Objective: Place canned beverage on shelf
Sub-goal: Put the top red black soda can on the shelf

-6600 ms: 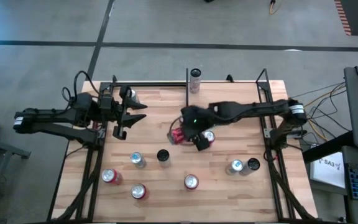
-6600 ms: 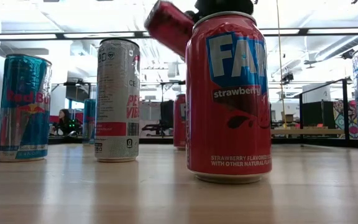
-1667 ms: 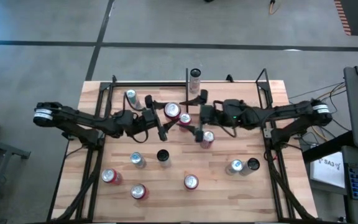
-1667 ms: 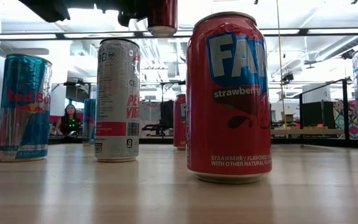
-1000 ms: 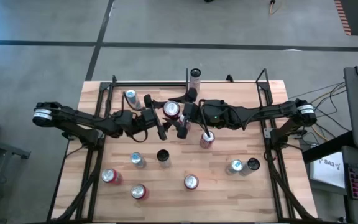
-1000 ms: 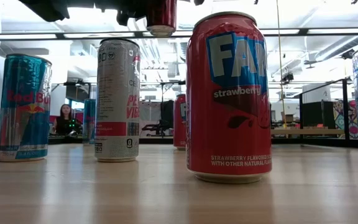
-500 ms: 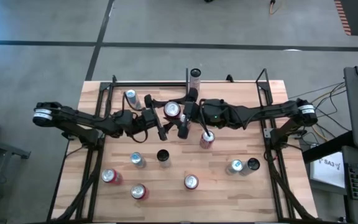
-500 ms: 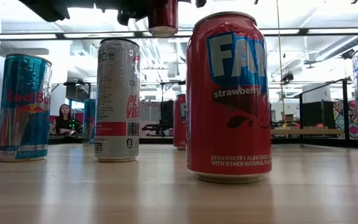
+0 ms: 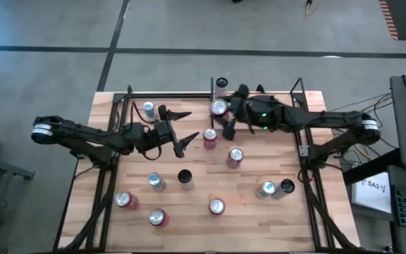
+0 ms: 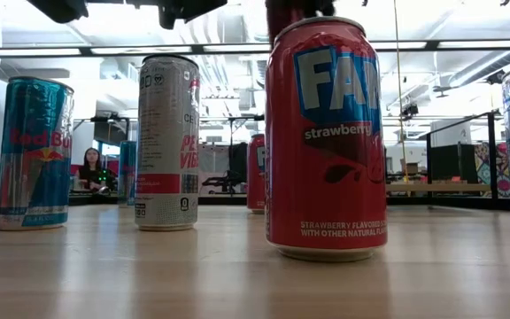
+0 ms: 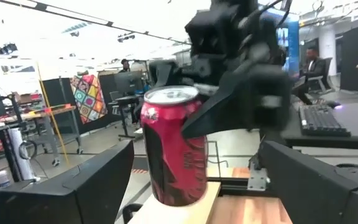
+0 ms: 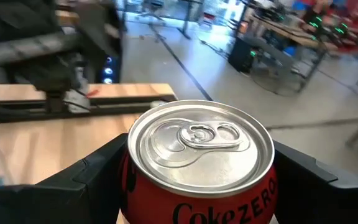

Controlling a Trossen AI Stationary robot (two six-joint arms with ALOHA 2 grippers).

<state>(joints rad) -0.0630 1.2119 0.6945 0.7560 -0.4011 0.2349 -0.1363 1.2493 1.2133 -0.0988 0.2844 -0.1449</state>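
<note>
Can: the red Coke Zero can with a silver top (image 9: 219,107) is clamped between the fingers of the right gripper (image 9: 224,111), held upright in the air at the table's far edge; a second ago it hung nearer the middle of the table, between both grippers.
Right gripper: grasping the can (image 12: 201,155) by its sides, now drawn back toward the far rail, just beside the tall silver can (image 9: 221,84) standing at that edge.
Left gripper: the left gripper (image 9: 180,131) is released, fingers spread wide and holding nothing, over the table's left-middle; a second ago it sat against the can.
Shelf: I cannot tell where it stands.
Table: the butcher-block wooden tabletop (image 9: 259,212) carries other upright cans; the red strawberry Fanta can (image 10: 326,137) stands unmoved.
</note>
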